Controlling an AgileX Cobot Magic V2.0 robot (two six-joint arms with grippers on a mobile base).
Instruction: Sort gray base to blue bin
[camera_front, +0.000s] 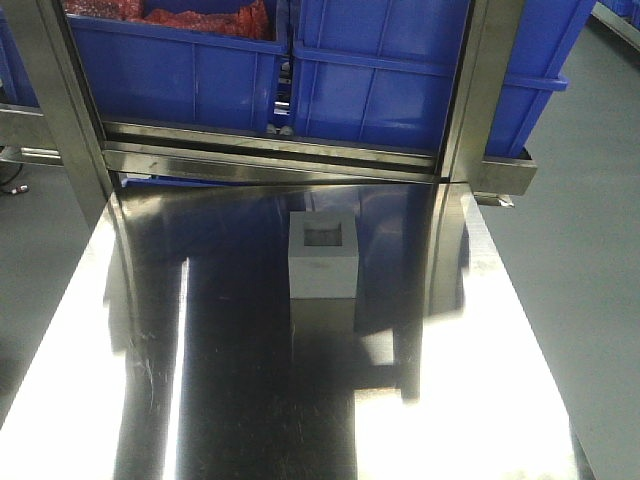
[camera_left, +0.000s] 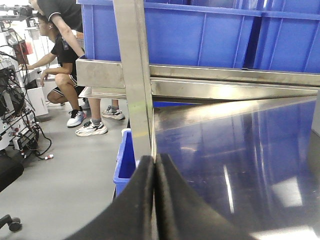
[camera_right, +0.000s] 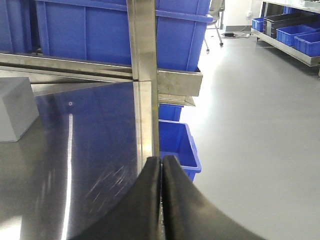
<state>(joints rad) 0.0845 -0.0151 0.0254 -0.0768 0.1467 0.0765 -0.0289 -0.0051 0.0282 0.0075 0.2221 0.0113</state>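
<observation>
The gray base (camera_front: 323, 259) stands upright near the middle of the steel table, its recessed window facing up. It also shows at the left edge of the right wrist view (camera_right: 16, 108). Blue bins (camera_front: 380, 60) sit on a rack behind the table. A blue bin on the floor shows beside the table's left edge (camera_left: 125, 162), another beside its right edge (camera_right: 179, 144). My left gripper (camera_left: 154, 159) is shut and empty over the table's left edge. My right gripper (camera_right: 161, 159) is shut and empty over the right edge. Neither gripper shows in the front view.
The steel table (camera_front: 230, 400) is shiny and reflective. A steel rack frame with upright posts (camera_front: 470, 90) crosses behind it. The left rack bin holds red material (camera_front: 205, 20). People (camera_left: 65, 65) and cabled equipment stand on the floor at left.
</observation>
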